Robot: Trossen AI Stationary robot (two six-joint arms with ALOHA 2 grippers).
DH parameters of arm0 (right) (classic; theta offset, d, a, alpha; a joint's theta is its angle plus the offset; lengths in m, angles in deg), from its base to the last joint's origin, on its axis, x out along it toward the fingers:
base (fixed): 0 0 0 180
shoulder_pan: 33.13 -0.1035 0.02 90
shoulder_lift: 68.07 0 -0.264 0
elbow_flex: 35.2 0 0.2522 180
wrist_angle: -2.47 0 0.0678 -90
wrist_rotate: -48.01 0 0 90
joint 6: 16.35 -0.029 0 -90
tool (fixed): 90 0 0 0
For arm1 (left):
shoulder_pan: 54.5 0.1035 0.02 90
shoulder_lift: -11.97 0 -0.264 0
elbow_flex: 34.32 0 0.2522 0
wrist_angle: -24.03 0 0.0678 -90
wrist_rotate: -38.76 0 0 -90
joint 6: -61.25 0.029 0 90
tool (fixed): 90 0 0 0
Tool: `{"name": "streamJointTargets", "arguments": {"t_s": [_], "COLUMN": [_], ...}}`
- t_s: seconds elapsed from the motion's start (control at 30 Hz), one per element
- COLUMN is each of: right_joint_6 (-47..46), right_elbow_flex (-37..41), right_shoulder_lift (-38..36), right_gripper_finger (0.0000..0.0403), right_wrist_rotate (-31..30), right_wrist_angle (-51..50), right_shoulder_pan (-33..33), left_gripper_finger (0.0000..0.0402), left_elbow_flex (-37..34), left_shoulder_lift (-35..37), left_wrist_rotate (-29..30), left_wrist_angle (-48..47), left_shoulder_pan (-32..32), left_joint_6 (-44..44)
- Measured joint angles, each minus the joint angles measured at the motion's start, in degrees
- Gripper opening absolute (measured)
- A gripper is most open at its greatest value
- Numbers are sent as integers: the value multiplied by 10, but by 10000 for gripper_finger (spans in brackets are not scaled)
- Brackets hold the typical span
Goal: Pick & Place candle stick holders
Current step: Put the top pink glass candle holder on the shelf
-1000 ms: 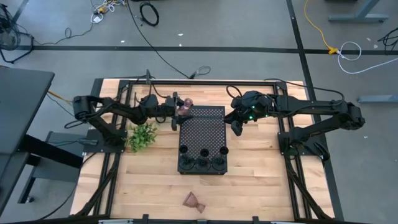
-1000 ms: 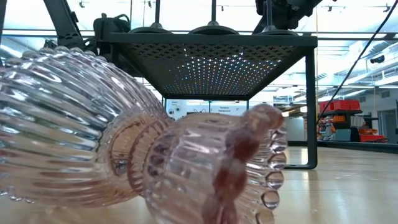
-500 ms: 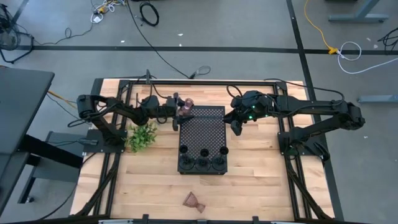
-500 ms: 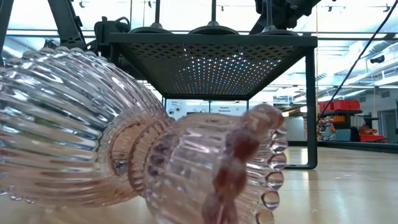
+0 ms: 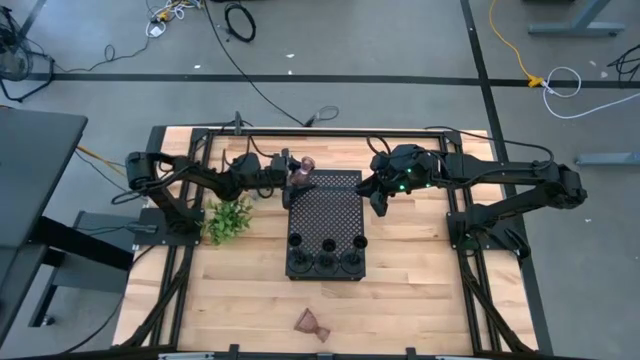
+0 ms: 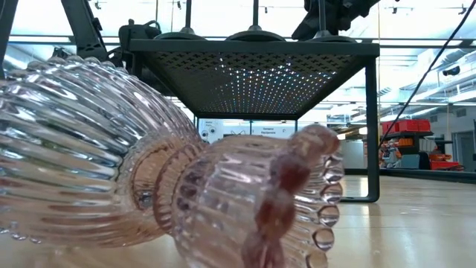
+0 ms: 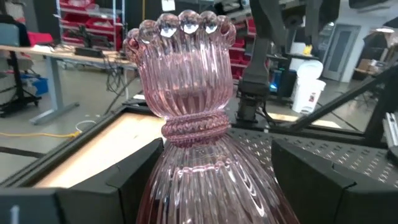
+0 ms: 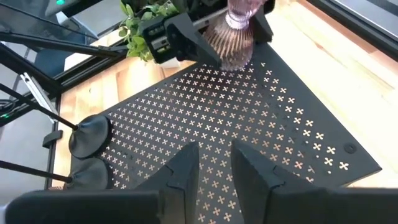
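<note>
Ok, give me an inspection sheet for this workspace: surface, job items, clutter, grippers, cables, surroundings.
Surface: wooden table with a black perforated tray at its middle.
Job's things: three black stick holders standing along the tray's near edge; pink glass cup held upright at the tray's far left corner; another pink glass cup lying on its side on the wood in front of the tray.
Clutter: green plant sprig left of the tray.
Grippers: left gripper shut on the held cup; right gripper mostly shut over the tray's right edge.
Cables: several loose on the floor beyond the table.
Surroundings: grey floor, shelving and benches behind.
</note>
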Motion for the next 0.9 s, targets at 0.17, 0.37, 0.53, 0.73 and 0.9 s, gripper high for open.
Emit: {"name": "streamJointTargets", "arguments": {"t_s": [0.17, 0.37, 0.53, 0.73, 0.9], "right_joint_6": [-2, 4, 4, 12, 13], "right_elbow_flex": [0, 0, 0, 0, 0], "right_shoulder_lift": [0, 0, 0, 0, 0], "right_gripper_finger": [91, 91, 91, 91, 91], "right_wrist_rotate": [4, 5, 5, 4, 4], "right_wrist_angle": [-1, -2, -3, -3, -2], "right_shoulder_pan": [-4, -12, -12, -12, -12], "left_gripper_finger": [285, 285, 285, 285, 311], "left_elbow_flex": [14, 14, 13, 13, 12], "left_shoulder_lift": [-19, -23, -24, -24, -25], "left_wrist_rotate": [-3, -3, -2, 0, -1], "left_wrist_angle": [-13, -11, -12, -13, -15], "left_shoulder_pan": [-4, -3, -4, -4, -4], "left_joint_6": [7, 3, -16, -40, -53]}}
